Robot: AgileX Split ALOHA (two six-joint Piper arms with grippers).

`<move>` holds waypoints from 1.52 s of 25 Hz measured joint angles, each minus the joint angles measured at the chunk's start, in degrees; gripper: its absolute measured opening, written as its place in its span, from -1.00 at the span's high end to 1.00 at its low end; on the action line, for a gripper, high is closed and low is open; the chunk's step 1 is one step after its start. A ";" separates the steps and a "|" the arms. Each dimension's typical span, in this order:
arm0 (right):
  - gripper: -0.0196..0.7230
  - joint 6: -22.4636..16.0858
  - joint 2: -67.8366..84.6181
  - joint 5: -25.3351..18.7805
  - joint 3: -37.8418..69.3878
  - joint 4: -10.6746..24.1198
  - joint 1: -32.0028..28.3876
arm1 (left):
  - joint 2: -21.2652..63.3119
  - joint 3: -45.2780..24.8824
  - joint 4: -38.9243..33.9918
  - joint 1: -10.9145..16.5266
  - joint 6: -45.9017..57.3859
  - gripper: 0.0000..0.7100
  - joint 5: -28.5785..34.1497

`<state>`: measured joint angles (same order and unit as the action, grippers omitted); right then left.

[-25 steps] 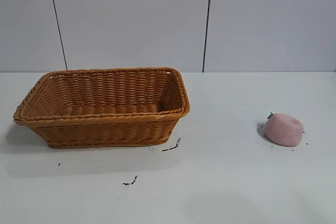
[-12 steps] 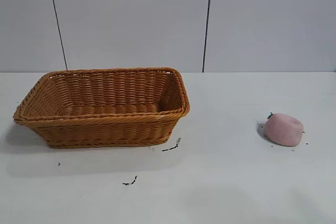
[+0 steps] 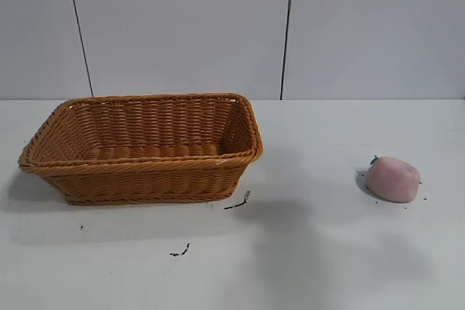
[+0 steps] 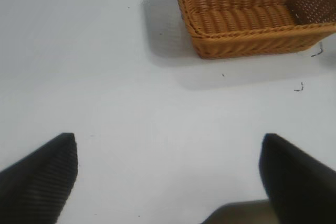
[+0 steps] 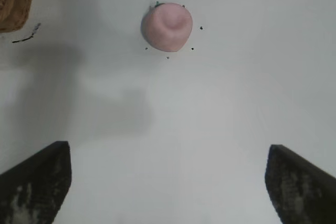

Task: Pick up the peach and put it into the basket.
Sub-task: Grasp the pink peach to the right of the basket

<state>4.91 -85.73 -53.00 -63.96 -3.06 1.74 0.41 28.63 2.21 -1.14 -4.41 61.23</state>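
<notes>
Exterior view: the peach (image 3: pixel 392 178) was noted lying on the white surface (image 3: pixel 327 252), well apart from the basket (image 3: pixel 145 147). Right gripper (image 5: pixel 167 182) was seen above the surface short of the peach, jaws spread wide and empty. Left gripper (image 4: pixel 168 177) was recorded off to the basket's side, jaws likewise wide.

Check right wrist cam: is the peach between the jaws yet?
No. The peach lies alone on the white table, well ahead of the right gripper, whose jaws stand wide open with nothing between them.
</notes>
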 joint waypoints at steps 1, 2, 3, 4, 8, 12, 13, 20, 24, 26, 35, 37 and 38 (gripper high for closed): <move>-0.91 0.00 -3.40 0.08 -1.90 -0.05 0.00 | 0.00 0.00 0.00 0.00 0.00 -0.95 0.00; -0.91 0.00 -6.67 0.14 -4.08 -0.05 0.00 | 0.00 0.00 0.00 0.00 0.00 -0.95 0.00; -0.91 0.00 -9.28 0.20 -6.11 -0.05 0.00 | 0.00 0.00 0.00 0.00 0.00 -0.95 0.00; -0.91 0.00 -12.27 0.23 -8.00 -0.16 0.00 | 0.00 0.00 0.00 0.00 0.00 -0.95 0.00; -0.91 0.00 -22.25 0.41 -13.23 -0.56 0.00 | 0.00 0.00 0.00 0.00 0.00 -0.95 0.00; -0.91 0.05 -29.56 2.45 -15.97 -0.72 0.00 | 0.00 0.00 0.00 0.00 0.00 -0.95 0.00; -0.91 0.05 -30.75 3.40 -16.12 -0.72 0.00 | 0.00 0.00 0.00 0.00 0.00 -0.95 0.00; -0.91 0.05 -36.91 5.59 -16.23 -0.84 0.00 | 0.00 0.00 0.00 0.00 0.00 -0.95 0.00; -0.91 0.05 -36.97 5.88 -16.28 -1.02 0.00 | 0.00 0.00 0.00 0.00 0.00 -0.95 0.00; -0.61 0.05 -36.97 5.82 -16.44 -1.14 0.00 | 0.00 0.00 0.00 0.00 0.00 -0.95 0.00; 0.85 0.05 -34.45 2.71 -17.13 -1.79 0.00 | 0.00 0.00 0.00 0.00 0.00 -0.95 0.00; 0.86 0.05 -32.28 1.44 -18.53 -1.73 0.00 | 0.00 0.00 0.00 0.00 0.00 -0.95 0.00; 0.87 0.05 -31.24 0.60 -19.82 -1.73 0.00 | 0.00 0.00 0.00 0.00 0.00 -0.95 0.00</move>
<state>4.96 -116.97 -52.39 -83.78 -4.80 1.74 0.41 28.63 2.21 -1.14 -4.41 61.23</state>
